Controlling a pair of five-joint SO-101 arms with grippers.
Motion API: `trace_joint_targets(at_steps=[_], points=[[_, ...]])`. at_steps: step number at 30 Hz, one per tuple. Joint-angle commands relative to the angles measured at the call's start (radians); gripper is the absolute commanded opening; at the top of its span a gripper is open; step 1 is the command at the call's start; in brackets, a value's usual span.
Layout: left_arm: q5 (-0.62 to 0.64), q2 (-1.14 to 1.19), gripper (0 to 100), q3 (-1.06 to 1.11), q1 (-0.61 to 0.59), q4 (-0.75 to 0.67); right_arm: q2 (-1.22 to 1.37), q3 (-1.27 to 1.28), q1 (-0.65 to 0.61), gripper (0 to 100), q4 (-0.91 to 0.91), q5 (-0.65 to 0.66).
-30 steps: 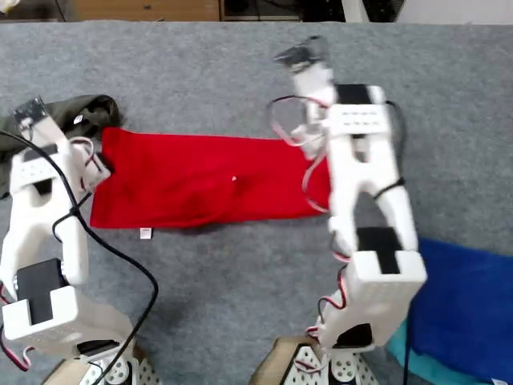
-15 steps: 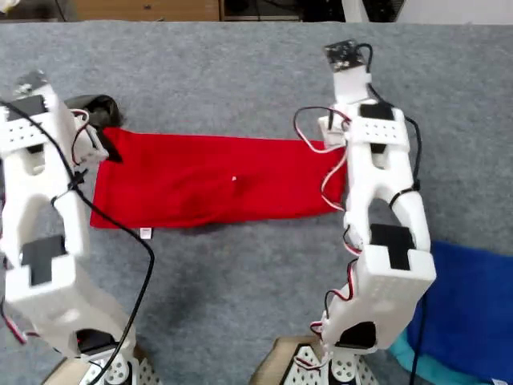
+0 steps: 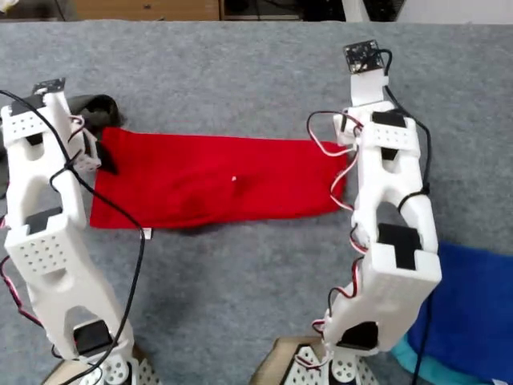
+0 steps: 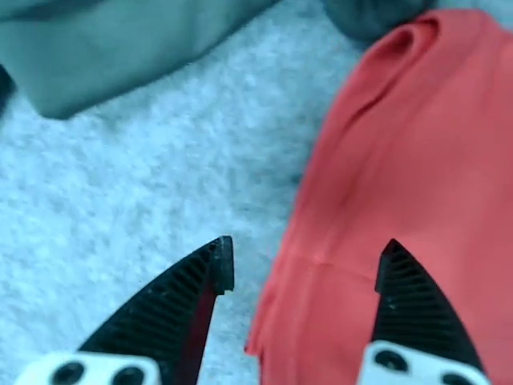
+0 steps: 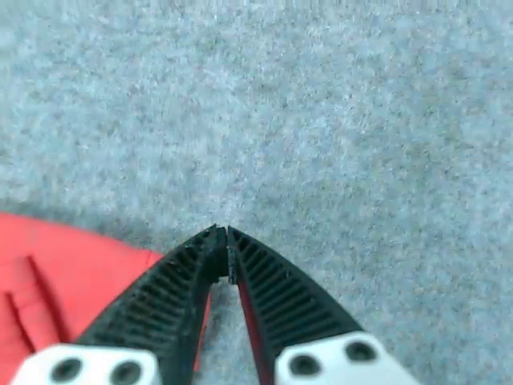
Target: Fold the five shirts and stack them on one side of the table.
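The red shirt (image 3: 216,180) lies flat across the grey table (image 3: 200,72) between our two arms. Our left gripper (image 4: 309,265) points down at one end, fingers spread — one over cloth, one over table. Our right gripper (image 5: 225,241) — fingers pressed together — hangs just beside the other end.

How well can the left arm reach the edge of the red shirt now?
Probably well: the left gripper is open at the red shirt, the shirt's edge lies between the jaws, and nothing covers it.
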Motion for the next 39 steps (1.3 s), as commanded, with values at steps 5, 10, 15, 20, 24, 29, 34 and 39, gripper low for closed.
trace_joint_targets(at_steps=[5,10,15,20,24,29,34,39], points=[[-0.04,0.007,29,-0.051,-0.023,0.006,-0.002,-0.004,0.013,0.8,-0.02,0.008],[-0.038,0.081,29,-0.051,-0.009,0.006,-0.002,-0.004,0.013,0.8,-0.02,0.008],[-0.038,0.151,25,-0.061,-0.008,0.003,-0.002,-0.002,0.013,0.8,-0.026,0.008],[-0.031,0.165,18,-0.087,-0.008,0.005,-0.002,-0.002,0.013,0.7,-0.026,0.008],[-0.031,0.166,9,-0.084,0.014,0.003,-0.002,-0.002,0.013,0.7,-0.026,0.008],[-0.031,0.168,6,-0.083,0.06,0.005,-0.002,-0.004,0.016,0.7,-0.026,0.008],[-0.029,0.157,6,-0.095,0.103,0.037,-0.008,-0.008,0.047,0.7,-0.034,-0.008],[-0.029,0.157,2,-0.183,0.16,0.14,-0.038,-0.002,0.186,0.8,-0.087,-0.178]])
